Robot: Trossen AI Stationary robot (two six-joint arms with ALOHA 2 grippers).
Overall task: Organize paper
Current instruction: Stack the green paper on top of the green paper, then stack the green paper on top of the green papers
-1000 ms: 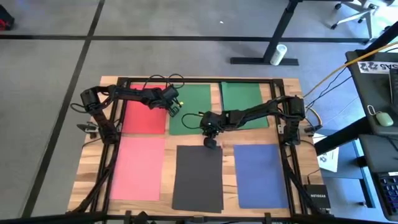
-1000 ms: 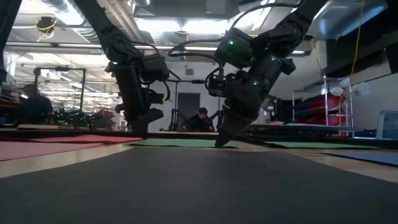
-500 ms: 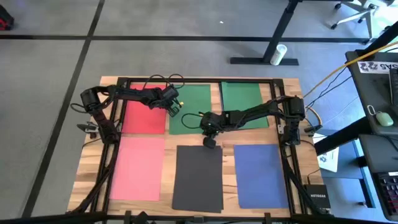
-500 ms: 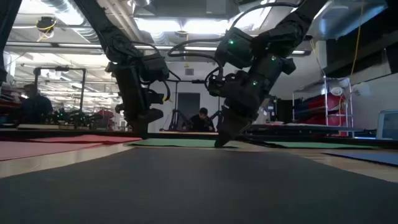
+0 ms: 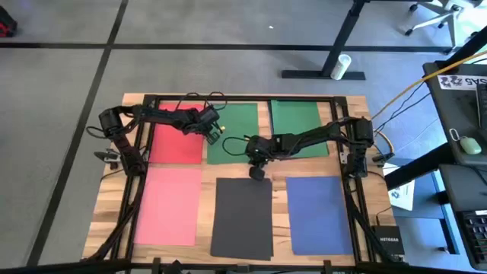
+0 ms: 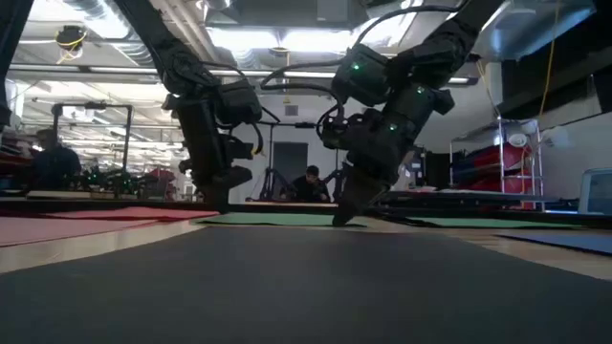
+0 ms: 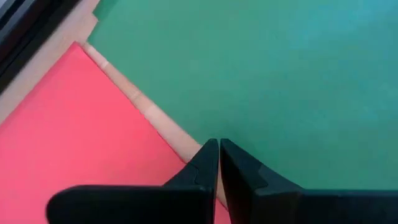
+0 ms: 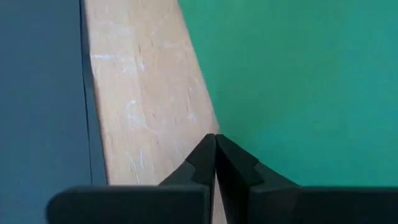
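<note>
Six coloured sheets lie flat on the wooden worktop (image 5: pixel 114 205): red (image 5: pixel 176 143), two green (image 5: pixel 234 135) (image 5: pixel 298 128), pink (image 5: pixel 169 205), dark grey (image 5: pixel 242 217) and blue (image 5: pixel 318 215). The left pincer (image 5: pixel 212 136), fingers pressed together, sits at the strip of bare wood between the red sheet and the nearer green one (both just beside its tips). The right pincer (image 5: pixel 257 173), also closed, touches down at that green sheet's edge, with the dark grey sheet just beside it.

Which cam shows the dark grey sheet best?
High view: the whole dark grey sheet shows, between pink and blue sheets. The low view shows it only edge-on as foreground. The right wrist view catches one strip of it beside bare wood; the left wrist view shows none.
</note>
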